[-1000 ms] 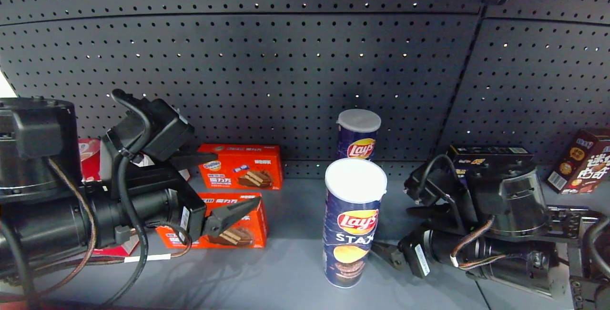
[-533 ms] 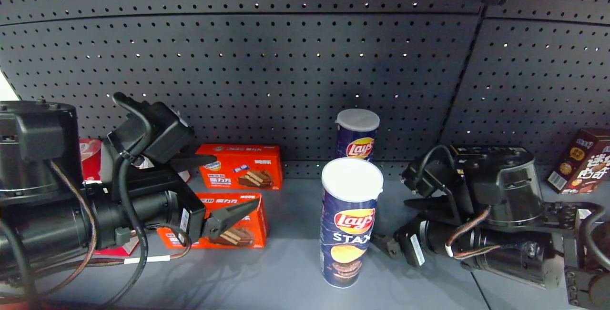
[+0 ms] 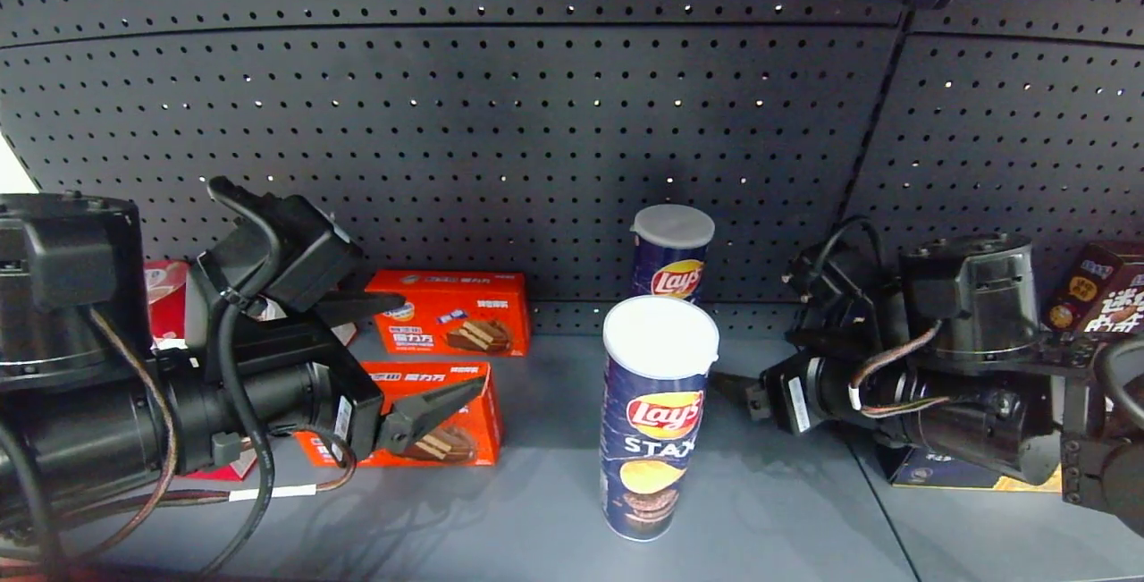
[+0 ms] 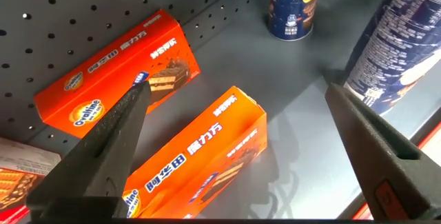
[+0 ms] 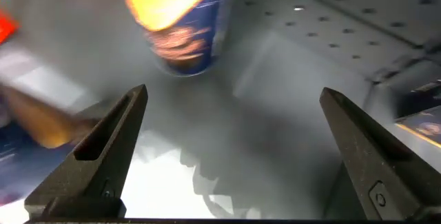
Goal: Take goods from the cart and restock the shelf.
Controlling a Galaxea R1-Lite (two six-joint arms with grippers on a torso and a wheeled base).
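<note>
A tall chip can [image 3: 660,412] stands upright on the grey shelf [image 3: 536,510], lined up in front of a second can [image 3: 672,253], label outward like tidy stock. The right gripper [image 5: 234,93] sits just beside it, fingers spread wide, empty. The left gripper [image 4: 236,89], equally wide and empty, hovers over orange wafer boxes [image 3: 451,314].

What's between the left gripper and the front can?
Bare shelf, by the head view: nothing stands between the left gripper and the front can. The near orange box ends by the jaws.
</note>
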